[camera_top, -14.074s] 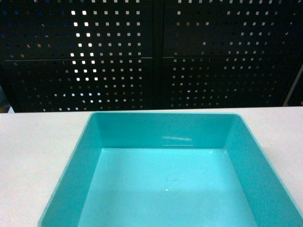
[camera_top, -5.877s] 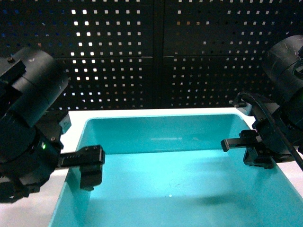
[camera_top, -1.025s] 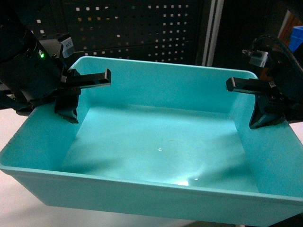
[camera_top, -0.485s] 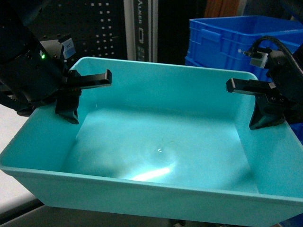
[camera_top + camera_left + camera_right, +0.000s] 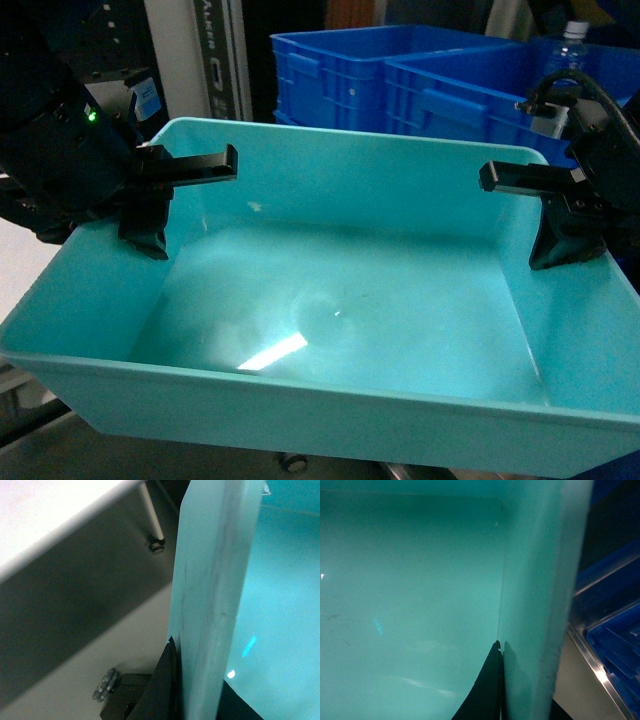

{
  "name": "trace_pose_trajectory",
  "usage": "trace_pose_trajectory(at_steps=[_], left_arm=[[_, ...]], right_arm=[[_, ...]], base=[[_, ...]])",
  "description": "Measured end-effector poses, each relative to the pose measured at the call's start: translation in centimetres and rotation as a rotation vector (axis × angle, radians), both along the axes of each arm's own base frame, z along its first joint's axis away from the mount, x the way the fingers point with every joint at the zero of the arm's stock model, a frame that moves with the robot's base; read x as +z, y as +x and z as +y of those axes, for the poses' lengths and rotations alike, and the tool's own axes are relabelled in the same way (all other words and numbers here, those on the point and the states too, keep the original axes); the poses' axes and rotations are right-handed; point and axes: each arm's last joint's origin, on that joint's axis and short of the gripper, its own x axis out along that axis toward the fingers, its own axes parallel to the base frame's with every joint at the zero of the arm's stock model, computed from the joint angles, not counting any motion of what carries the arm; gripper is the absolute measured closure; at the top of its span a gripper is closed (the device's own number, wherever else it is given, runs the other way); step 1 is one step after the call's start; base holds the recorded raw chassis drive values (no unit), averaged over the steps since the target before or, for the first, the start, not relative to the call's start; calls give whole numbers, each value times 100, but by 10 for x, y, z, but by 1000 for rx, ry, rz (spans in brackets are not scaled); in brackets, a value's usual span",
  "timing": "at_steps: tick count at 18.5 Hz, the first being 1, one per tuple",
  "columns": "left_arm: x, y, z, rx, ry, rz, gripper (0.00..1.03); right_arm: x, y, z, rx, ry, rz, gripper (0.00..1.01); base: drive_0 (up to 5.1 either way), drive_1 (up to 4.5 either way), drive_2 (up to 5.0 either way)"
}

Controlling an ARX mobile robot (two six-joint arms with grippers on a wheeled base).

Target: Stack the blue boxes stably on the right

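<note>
Head view: turquoise tub (image 5: 340, 320) hanging off the surface, filling the foreground; left gripper (image 5: 150, 215) clamping its left wall, right gripper (image 5: 560, 235) clamping its right wall; dark blue crates (image 5: 400, 80) standing behind.
Left wrist: finger (image 5: 162, 680) pressing the wall's outer face.
Right wrist: finger (image 5: 487, 687) pressing the wall's inner face.

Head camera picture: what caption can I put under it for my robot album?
Both end effectors hold the turquoise tub by its side walls, dark blue crates behind.
</note>
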Motion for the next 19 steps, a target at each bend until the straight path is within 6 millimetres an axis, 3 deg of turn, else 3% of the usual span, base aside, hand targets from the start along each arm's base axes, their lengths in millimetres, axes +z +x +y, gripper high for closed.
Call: trace_pose_trajectory(at_steps=[10, 19], left_arm=[[0, 0, 0, 0, -1, 3, 96], [0, 0, -1, 0, -4, 3, 96]], right_arm=[[0, 0, 0, 0, 2, 2, 99], [0, 0, -3, -7, 5, 5, 99]], base=[[299, -561, -190], [-154, -154, -154]])
